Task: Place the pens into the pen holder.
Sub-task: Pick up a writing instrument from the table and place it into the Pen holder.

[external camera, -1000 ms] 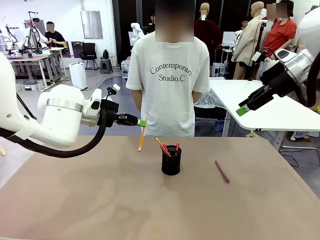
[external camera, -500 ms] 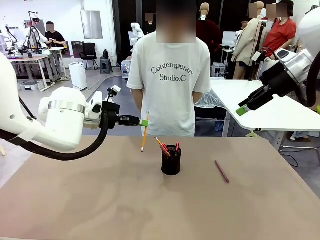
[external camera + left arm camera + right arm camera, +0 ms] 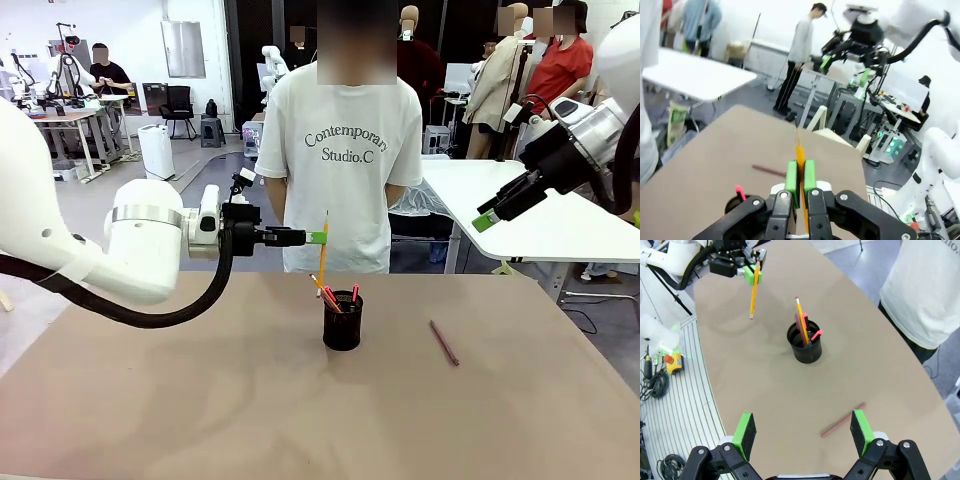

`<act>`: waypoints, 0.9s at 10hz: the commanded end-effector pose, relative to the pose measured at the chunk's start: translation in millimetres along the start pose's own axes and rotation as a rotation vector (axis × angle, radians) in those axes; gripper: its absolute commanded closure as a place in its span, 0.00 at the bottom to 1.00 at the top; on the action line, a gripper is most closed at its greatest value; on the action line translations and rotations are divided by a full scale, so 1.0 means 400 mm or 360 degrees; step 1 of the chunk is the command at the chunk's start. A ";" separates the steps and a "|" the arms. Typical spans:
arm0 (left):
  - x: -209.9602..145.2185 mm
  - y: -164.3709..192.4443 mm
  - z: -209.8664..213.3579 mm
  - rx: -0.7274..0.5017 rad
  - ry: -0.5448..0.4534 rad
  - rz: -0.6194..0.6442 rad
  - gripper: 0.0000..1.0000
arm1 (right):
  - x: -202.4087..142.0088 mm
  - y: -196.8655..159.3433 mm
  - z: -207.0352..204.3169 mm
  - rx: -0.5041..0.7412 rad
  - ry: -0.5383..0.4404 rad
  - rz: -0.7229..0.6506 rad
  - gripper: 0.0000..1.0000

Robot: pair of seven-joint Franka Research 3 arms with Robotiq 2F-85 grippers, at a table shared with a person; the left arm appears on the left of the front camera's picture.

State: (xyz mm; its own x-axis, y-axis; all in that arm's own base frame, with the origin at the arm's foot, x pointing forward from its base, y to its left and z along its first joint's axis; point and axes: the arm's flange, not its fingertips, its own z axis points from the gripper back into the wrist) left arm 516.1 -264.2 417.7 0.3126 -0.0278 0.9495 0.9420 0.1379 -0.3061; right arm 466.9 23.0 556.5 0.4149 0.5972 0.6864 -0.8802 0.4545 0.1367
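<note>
My left gripper (image 3: pixel 318 238) is shut on a yellow-orange pencil (image 3: pixel 323 245), held nearly upright in the air just left of and above the pen holder (image 3: pixel 343 320). In the left wrist view the pencil (image 3: pixel 800 155) sits between the green pads. The black mesh holder (image 3: pixel 806 345) stands mid-table with another yellow pencil (image 3: pixel 801 320) and a black-and-red pen (image 3: pixel 816 334) in it. A dark maroon pen (image 3: pixel 444 342) lies flat on the table to the holder's right. My right gripper (image 3: pixel 483 218) hangs high at the right, open (image 3: pixel 803 427), with nothing between its fingers.
A person in a white T-shirt (image 3: pixel 343 150) stands at the far edge behind the holder, hands behind the back. A white table (image 3: pixel 520 200) stands beyond the brown table's (image 3: pixel 200 400) right corner.
My left gripper has carried the pencil to the right, closer to the holder, and raised it a little. The right arm has stayed still.
</note>
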 end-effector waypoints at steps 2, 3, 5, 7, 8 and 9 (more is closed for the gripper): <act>-0.054 0.037 -0.056 -0.0028 -0.0124 -0.0281 1.00 | 0.001 0.000 0.003 0.0008 -0.0020 0.0012 0.00; -0.066 0.058 -0.083 0.0012 -0.0093 -0.0358 1.00 | 0.001 0.000 0.003 0.0008 -0.0020 0.0012 0.00; -0.076 0.087 -0.145 0.0001 -0.0142 -0.0436 1.00 | 0.001 0.000 0.003 0.0008 -0.0020 0.0012 0.00; -0.080 0.133 -0.169 0.0003 -0.0186 -0.0482 1.00 | 0.001 0.000 0.003 0.0008 -0.0020 0.0012 0.00; -0.085 0.144 -0.172 -0.0004 -0.0189 -0.0472 1.00 | 0.001 0.000 0.003 0.0008 -0.0020 0.0012 0.00; -0.092 0.156 -0.172 -0.0004 -0.0177 -0.0470 1.00 | 0.001 0.000 0.003 0.0008 -0.0020 0.0012 0.00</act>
State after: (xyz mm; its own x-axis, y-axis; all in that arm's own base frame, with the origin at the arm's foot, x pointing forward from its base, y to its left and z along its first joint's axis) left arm 567.5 -323.1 361.3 0.0278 0.0273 0.9992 0.9910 0.1299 -0.0311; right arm 466.9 23.0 556.6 0.4148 0.5973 0.6864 -0.8803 0.4544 0.1365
